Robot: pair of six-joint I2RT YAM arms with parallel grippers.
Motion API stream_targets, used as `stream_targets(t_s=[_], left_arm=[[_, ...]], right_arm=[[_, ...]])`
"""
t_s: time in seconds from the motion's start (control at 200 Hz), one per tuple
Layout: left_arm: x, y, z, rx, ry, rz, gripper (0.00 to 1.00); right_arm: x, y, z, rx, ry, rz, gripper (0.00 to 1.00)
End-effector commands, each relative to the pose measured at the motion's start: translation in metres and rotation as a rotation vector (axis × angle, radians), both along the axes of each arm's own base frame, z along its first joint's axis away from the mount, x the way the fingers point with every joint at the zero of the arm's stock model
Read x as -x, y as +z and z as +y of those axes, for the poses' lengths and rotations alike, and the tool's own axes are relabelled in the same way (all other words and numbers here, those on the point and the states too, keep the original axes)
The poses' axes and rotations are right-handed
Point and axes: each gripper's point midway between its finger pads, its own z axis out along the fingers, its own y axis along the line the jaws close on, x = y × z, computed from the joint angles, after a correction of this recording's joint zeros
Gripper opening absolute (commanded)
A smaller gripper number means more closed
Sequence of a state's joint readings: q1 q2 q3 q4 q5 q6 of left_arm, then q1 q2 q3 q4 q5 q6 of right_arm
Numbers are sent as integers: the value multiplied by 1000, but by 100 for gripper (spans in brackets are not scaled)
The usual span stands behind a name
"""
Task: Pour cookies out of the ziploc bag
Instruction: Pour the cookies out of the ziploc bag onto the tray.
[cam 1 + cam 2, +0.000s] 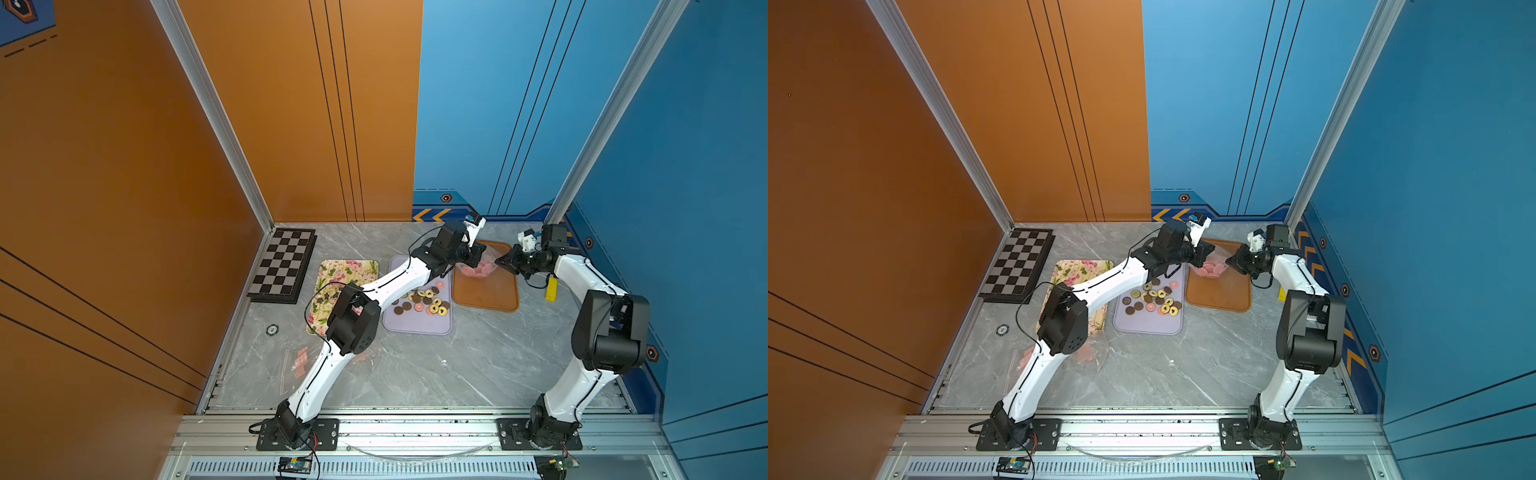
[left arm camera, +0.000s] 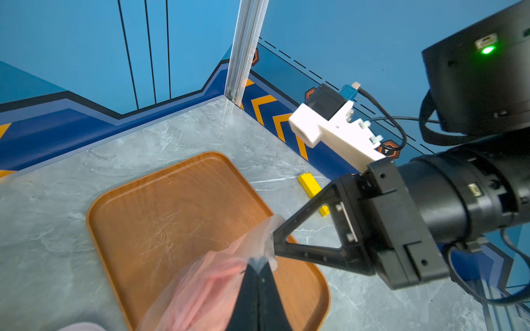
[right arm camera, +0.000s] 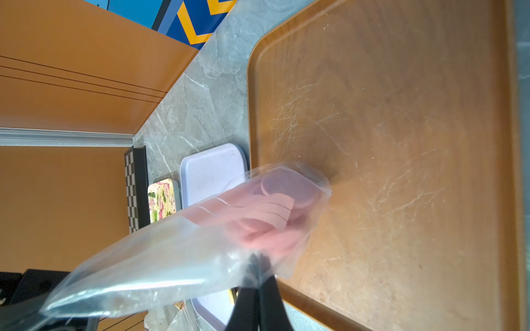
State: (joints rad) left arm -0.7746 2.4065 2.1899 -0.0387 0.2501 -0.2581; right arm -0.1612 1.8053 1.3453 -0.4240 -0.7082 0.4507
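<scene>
In both top views the two arms meet at the far side of the table (image 1: 457, 365), over a brown tray (image 1: 486, 297). The ziploc bag (image 1: 478, 269) hangs between them, with the left tool (image 1: 481, 257) on one side of it and the right tool (image 1: 500, 262) on the other. Pink discs (image 1: 1212, 269) sit in a heap in the sagging film. Beside the brown tray, a lilac tray (image 1: 415, 325) carries loose cookies (image 1: 424, 301) in brown, pink and yellow-ringed rounds. A floral tray (image 1: 353, 269) lies beyond that.

In the left wrist view, the left tool (image 2: 258, 265) has its jaws together, clamped on a thin edge of the ziploc bag (image 2: 206, 283). The right tool (image 2: 274, 242) is likewise closed on a fold of film close by. The brown tray (image 2: 172, 206) underneath is bare and scratched. A yellow block (image 2: 308, 184) lies on the table past it.

In the right wrist view, the right tool (image 3: 259, 265) pinches the film. The ziploc bag (image 3: 160, 263) stretches away as a limp, clear tube, with the pink discs (image 3: 275, 206) gathered at the end over the brown tray (image 3: 401, 137). The picture does not clearly show which end is the mouth.

The film looks light, soft and slippery, so it is likely to fold and slide rather than hold a shape. A hold on the seam or a corner would probably be safer than one on the loose middle. The discs look thin and brittle and may crack if they drop far, so the mouth should be kept low over the tray.
</scene>
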Motion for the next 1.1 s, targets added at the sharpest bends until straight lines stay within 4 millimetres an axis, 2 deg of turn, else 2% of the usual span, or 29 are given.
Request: stream_targets(t_s=[0.0, 0.08, 0.235, 0.45, 0.656, 0.796, 1.016, 1.096], left_arm=[[0, -33, -3, -54, -1, 51, 0], [0, -40, -3, -64, -1, 55, 0], [-5, -40, -3, -52, 2, 61, 0], [-5, -38, -3, -52, -11, 57, 0], [2, -24, -9, -28, -37, 29, 0], [3, -21, -9, -23, -34, 31, 0], [2, -13, -8, -17, -35, 17, 0], [1, -14, -7, -15, -33, 21, 0]], right_arm=[[-7, 9, 2, -23, 1, -33, 0], [-9, 15, 5, -26, 15, -58, 0], [-18, 30, 2, -12, 9, -103, 0], [-20, 32, -2, -8, 7, -107, 0], [-26, 56, 14, -18, 57, -171, 0], [-26, 56, 23, -16, 81, -159, 0], [-24, 59, 22, -1, 82, -167, 0], [-24, 51, 23, -10, 85, -144, 0]])
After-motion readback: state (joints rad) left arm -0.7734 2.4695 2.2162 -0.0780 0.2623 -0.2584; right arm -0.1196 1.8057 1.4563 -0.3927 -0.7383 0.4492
